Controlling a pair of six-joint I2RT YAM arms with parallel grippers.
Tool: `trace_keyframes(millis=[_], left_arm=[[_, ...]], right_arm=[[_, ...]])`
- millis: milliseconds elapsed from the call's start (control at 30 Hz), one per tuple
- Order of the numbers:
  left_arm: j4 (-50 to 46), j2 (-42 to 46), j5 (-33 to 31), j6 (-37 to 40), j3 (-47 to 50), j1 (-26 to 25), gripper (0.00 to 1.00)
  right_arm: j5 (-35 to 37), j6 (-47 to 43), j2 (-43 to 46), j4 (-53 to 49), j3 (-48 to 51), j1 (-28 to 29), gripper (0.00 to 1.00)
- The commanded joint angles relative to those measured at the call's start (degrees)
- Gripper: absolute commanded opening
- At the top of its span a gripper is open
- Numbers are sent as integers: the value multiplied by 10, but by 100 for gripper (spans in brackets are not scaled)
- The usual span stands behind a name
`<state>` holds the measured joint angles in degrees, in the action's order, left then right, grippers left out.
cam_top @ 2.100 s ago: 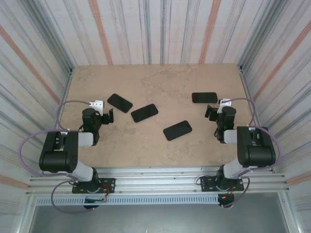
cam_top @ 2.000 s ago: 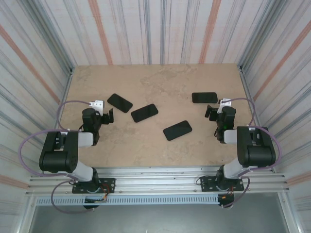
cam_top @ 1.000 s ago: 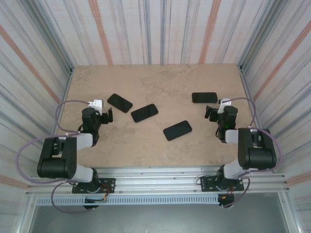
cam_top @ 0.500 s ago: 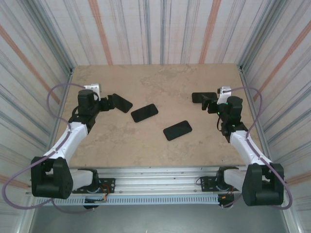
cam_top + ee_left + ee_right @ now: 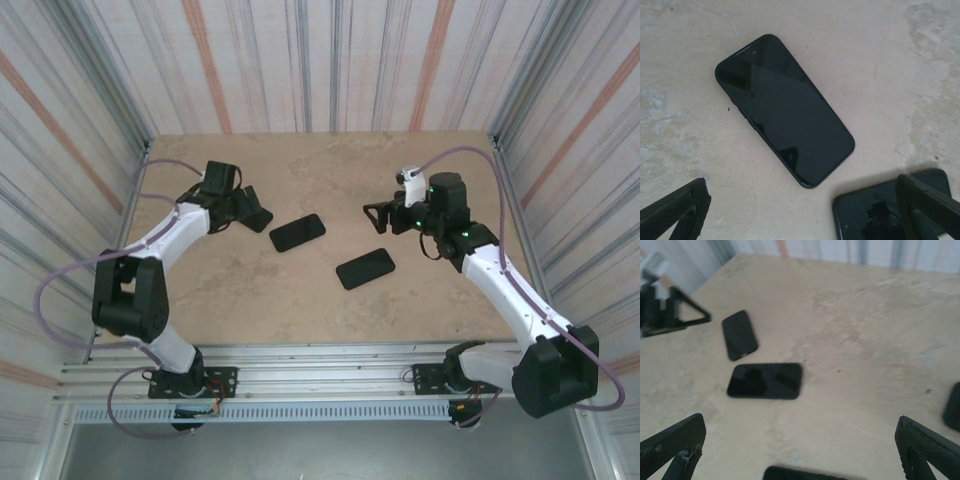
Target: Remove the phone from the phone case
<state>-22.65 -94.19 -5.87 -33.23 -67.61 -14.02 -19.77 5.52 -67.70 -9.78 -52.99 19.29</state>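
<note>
no readable text, labels or numbers

Lighting's soft and even all over, shadows barely there. Right wrist view is pretty blurry; left wrist one's sharper, with faint reflections on the phone screen.

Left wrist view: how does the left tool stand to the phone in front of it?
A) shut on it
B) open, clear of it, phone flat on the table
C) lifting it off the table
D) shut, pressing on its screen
B: the left tool is open and spread clear of the phone, which lies flat on the table.
</note>
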Motion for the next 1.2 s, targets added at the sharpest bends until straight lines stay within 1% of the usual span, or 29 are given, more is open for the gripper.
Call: trace_keyframes(millis=[0,133,267,433,533,833,1000,1167], left_arm=[[-86,-51,-71,-74,-75,-14,99],[-127,-114,-89,-120,-140,-24,99],[-210,-178,-122,-173,-217,-30,99],[-251,-219,-136,-241,-261,-32,99],[-261,-244,-128,-265,-286,-31,99],[-271,-309,-111,-268,-340,-31,99],[-278,-326,-108,-288,-348,-28,99],[-276,-345,-99,-287,-362,-25,98]], right_arm=[[-1,1,-23,-42,-28,32,99],[8,3,-53,-36,-47,66,99],[7,4,-78,-33,-61,84,99],[-3,11,-98,-24,-69,91,99],[-5,12,-108,-23,-74,97,99],[-19,15,-125,-12,-74,102,99],[-23,15,-133,-9,-71,103,99],[-24,14,-135,-9,-73,102,99]])
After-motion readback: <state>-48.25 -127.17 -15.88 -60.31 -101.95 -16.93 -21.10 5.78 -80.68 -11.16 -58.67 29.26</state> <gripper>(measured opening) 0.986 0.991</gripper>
